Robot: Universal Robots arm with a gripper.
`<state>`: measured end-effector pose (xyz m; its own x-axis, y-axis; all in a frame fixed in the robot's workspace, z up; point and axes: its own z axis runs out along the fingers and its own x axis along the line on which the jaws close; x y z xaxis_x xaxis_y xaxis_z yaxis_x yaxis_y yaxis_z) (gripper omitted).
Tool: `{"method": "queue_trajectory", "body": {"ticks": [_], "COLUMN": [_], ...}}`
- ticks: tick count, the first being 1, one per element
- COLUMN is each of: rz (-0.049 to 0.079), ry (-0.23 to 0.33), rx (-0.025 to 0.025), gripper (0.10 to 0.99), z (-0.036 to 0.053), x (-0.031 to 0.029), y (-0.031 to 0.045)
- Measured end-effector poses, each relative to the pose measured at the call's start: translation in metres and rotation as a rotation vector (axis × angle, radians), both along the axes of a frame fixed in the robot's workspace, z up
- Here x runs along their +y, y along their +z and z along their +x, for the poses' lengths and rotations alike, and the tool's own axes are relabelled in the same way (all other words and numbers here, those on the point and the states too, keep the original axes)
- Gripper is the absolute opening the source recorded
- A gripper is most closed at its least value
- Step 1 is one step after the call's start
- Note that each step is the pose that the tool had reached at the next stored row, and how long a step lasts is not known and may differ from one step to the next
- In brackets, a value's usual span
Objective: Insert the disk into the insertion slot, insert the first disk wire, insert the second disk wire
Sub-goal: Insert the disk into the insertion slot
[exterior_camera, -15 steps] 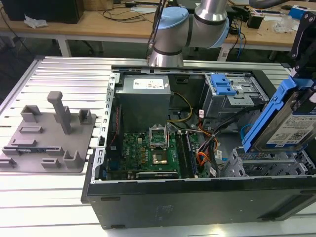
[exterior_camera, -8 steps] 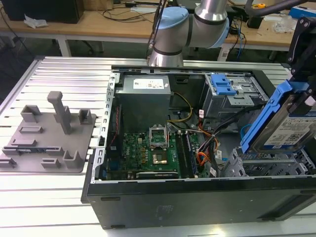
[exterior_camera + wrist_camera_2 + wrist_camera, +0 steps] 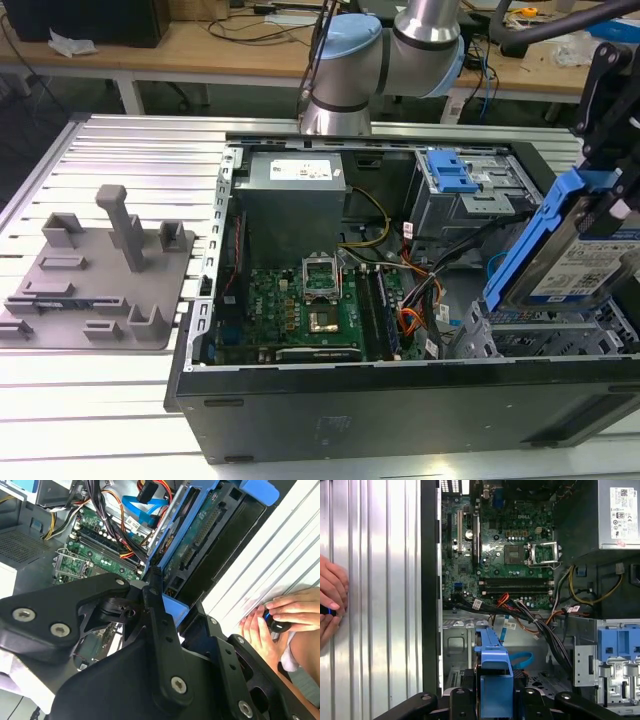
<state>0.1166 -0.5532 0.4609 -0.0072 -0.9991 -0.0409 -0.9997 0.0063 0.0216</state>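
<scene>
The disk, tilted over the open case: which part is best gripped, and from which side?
Grip the disk by the raised end of its blue carrier, approached from above. It slopes with its lower end toward the insertion slot, so a hold on the upper end leaves the leading edge free to enter. The gripper is half open, holding the carrier, there.

Grey fixture plate [image 3: 95,285] lies beside the open computer case [image 3: 400,410]

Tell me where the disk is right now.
At the exterior view's right, the disk hangs tilted in the gripper, just above the insertion slot.
</scene>
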Motion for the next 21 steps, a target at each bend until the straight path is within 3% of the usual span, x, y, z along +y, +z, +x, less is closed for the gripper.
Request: {"method": "queue_trajectory", "body": {"ticks": [14,21], "rz": [0.0,0.0], "ry": [0.0,0.005], "rx": [0.0003,0.0005], "gripper": [0.365,0.365], "z": [0.0007,0.0007], "x": [0.0,-0.0001], "y": [-0.0071,-0.0151]}}
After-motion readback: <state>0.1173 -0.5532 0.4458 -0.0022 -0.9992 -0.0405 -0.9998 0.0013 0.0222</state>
